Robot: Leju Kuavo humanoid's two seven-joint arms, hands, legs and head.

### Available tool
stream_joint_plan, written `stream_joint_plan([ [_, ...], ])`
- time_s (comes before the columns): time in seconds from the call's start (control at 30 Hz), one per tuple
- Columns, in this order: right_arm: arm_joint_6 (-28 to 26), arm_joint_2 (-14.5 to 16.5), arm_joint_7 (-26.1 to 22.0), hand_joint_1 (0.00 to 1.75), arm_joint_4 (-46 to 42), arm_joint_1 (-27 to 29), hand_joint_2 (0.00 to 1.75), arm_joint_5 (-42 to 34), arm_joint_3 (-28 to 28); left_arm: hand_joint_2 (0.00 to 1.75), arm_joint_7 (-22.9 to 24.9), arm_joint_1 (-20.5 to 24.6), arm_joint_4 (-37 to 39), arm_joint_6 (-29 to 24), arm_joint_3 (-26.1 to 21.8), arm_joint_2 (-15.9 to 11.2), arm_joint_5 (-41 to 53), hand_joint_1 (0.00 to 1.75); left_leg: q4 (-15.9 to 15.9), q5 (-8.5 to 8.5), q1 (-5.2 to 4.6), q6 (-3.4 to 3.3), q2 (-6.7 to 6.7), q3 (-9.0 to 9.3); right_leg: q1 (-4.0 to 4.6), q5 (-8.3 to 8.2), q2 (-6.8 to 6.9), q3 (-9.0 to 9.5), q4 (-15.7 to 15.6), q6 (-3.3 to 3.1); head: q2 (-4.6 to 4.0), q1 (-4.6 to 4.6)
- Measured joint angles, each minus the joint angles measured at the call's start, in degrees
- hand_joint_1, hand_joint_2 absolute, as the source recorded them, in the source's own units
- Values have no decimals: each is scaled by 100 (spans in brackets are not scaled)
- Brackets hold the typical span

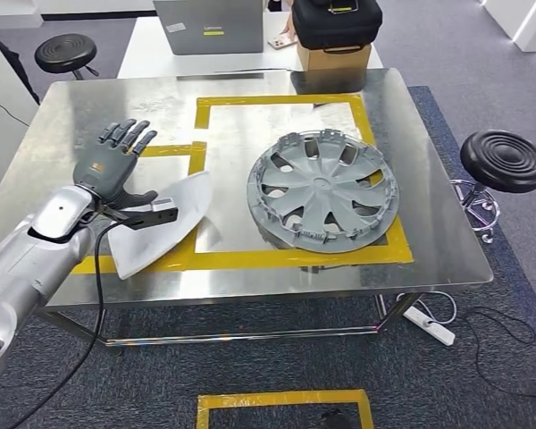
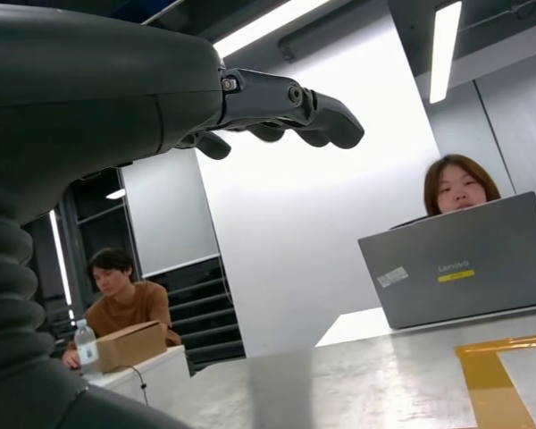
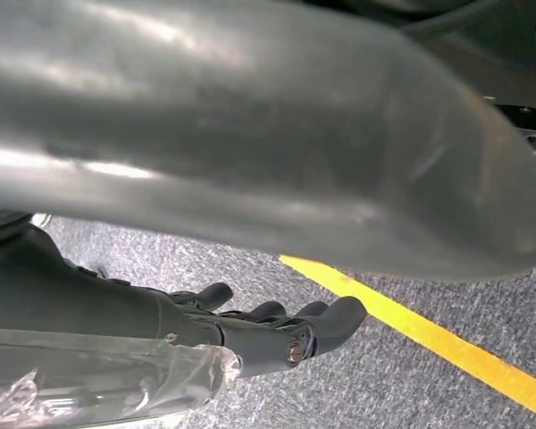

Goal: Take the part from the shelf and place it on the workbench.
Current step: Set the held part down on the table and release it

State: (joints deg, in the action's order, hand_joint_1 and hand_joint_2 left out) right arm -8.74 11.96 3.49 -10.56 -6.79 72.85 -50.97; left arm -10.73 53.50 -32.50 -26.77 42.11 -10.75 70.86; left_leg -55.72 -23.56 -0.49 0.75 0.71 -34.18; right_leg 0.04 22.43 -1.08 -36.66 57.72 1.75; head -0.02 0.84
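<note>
Here, in the head view, the white curved plastic panel part lies flat on the shiny steel table, straddling the yellow tape border at the table's near left. The left hand is above its left end, fingers extended and spread, thumb out over the panel toward a small dark bracket — I cannot tell whether the thumb touches either. Beside it, inside the taped rectangle, rests a grey multi-spoke plastic wheel cover, just apart from the panel's tip.

The panel looks thin and light, likely a little flexible, with a smooth surface that could slide on bare steel; its long edges look the safest place to pinch, near the middle so it does not droop.

In the left wrist view, the left hand's dark fingers reach out straight over the table with nothing between them — an empty hand. A grey laptop stands at the far edge, with people seated behind.

In the right wrist view, the right hand hangs over grey carpet crossed by a yellow floor line, fingers loosely extended, holding nothing.
</note>
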Motion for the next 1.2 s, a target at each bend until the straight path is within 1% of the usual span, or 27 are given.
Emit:
stream_joint_plan([
  [0.23,-2,13,1,0,0,-1,0,33,0,0,7,-54,18,-42,-136,86,-74,0,-34,-26,-24,-42,1,-11,-19,-1,1,3,-7,23,0,2],
  [0.33,-2,16,1,0,0,0,0,35,0,0,4,-65,22,-53,-153,108,-103,0,-53,-27,-40,-79,0,-18,-38,-13,-2,9,-16,68,0,2],
  [0.4,-3,17,1,0,-1,-3,0,40,0,0,-16,-69,24,-74,-183,133,-123,0,-7,21,-21,-121,-13,1,-36,8,0,-3,-6,109,0,1],
  [0.43,-3,17,1,0,-1,-5,0,43,0,0,-30,-71,24,-88,-203,150,-125,0,20,49,-2,-140,-22,12,-31,90,8,-43,85,130,0,-8],
  [0.47,-4,17,1,0,-1,-6,0,45,0,0,-45,-76,24,-99,-222,165,-125,0,48,68,18,-152,-33,22,-28,242,20,-130,296,148,0,-22],
  [0.5,-4,17,2,0,-1,-4,0,45,0,0,-56,-89,26,-107,-240,175,-126,0,54,75,28,-156,-41,26,-35,444,35,-267,635,167,0,-34],
  [0.53,-4,17,2,0,0,0,0,46,0,0,-66,-109,29,-112,-255,181,-127,0,54,76,34,-158,-46,23,-43,641,46,-424,1040,187,0,-45],
  [0.57,-4,17,4,0,0,5,0,46,0,0,-73,-136,32,-115,-263,183,-128,0,53,76,37,-157,-51,20,-55,774,53,-563,1392,207,0,-48],
  [0.6,-4,17,6,0,0,9,0,47,0,0,-83,-165,36,-118,-267,186,-129,0,51,76,43,-156,-54,18,-65,809,57,-632,1590,226,0,-47],
  [0.63,-4,17,8,0,-1,9,0,48,0,0,-89,-188,37,-119,-268,190,-129,0,44,75,54,-149,-54,16,-74,731,61,-594,1560,244,0,-49],
  [0.67,-3,17,9,0,-1,5,0,48,0,0,-93,-203,37,-121,-269,193,-129,0,32,70,72,-131,-53,15,-86,565,66,-450,1308,264,0,-49],
  [0.7,-4,17,9,0,-1,0,0,48,0,0,-96,-208,37,-122,-272,195,-130,0,11,58,87,-101,-52,11,-102,392,74,-245,923,291,0,-50],
  [0.73,-3,21,9,0,0,-6,0,48,0,0,-96,-206,37,-124,-279,193,-133,0,-14,49,95,-60,-48,-5,-103,276,73,-30,561,306,0,-59],
  [0.77,-2,25,9,0,2,-9,0,48,0,0,-96,-204,37,-127,-289,192,-139,0,-40,45,92,-18,-44,-23,-105,214,70,122,292,293,0,-64],
  [0.8,-2,28,8,0,3,-11,0,48,0,0,-97,-202,38,-131,-297,190,-148,0,-62,52,86,24,-38,-44,-101,211,64,194,159,271,0,-69],
  [0.83,-1,32,8,0,3,-14,0,48,0,0,-102,-204,38,-134,-304,190,-157,0,-73,74,81,62,-32,-65,-87,222,52,205,146,231,0,-74],
  [0.9,-1,31,7,0,3,-15,0,48,0,0,-113,-214,39,-138,-308,193,-168,0,-87,90,92,124,-28,-97,-92,188,49,156,141,152,0,-70],
  [0.93,-1,31,5,0,3,-17,0,49,0,0,-119,-217,39,-138,-310,191,-171,0,-143,26,97,153,-32,-132,-96,166,46,136,133,105,0,-63],
  [0.97,0,31,3,0,3,-18,0,49,0,0,-123,-217,39,-139,-313,187,-176,0,-308,-120,100,177,-35,-207,-104,141,45,114,119,56,0,-52],
  [1.0,0,31,2,0,3,-19,0,50,0,0,-127,-218,39,-140,-315,183,-181,0,-595,-326,102,200,-38,-326,-108,119,44,87,108,13,0,-41],
  [1.03,0,31,1,0,2,-17,0,50,0,0,-133,-225,40,-141,-317,179,-186,0,-987,-554,101,217,-40,-481,-104,99,43,55,107,-16,0,-29],
  [1.07,0,31,1,0,2,-14,0,50,0,0,-139,-239,42,-142,-318,179,-189,0,-1386,-737,101,226,-40,-637,-98,80,45,26,107,-37,0,-26],
  [1.1,0,31,1,0,2,-11,0,50,0,0,-144,-260,44,-143,-317,179,-190,0,-1664,-821,101,223,-40,-733,-90,63,48,0,108,-49,0,-26],
  [1.13,0,31,1,0,2,-9,0,50,0,0,-148,-281,46,-143,-317,179,-190,0,-1753,-794,100,210,-40,-738,-81,46,49,-20,109,-57,0,-25],
  [1.17,0,31,0,0,2,-10,0,50,0,0,-149,-295,48,-143,-318,179,-190,0,-1621,-665,98,188,-40,-637,-72,29,49,-34,109,-60,0,-26],
  [1.2,0,31,0,0,2,-13,0,50,0,0,-149,-297,48,-143,-320,179,-190,0,-1299,-476,93,157,-39,-436,-65,13,48,-44,109,-55,0,-26],
])
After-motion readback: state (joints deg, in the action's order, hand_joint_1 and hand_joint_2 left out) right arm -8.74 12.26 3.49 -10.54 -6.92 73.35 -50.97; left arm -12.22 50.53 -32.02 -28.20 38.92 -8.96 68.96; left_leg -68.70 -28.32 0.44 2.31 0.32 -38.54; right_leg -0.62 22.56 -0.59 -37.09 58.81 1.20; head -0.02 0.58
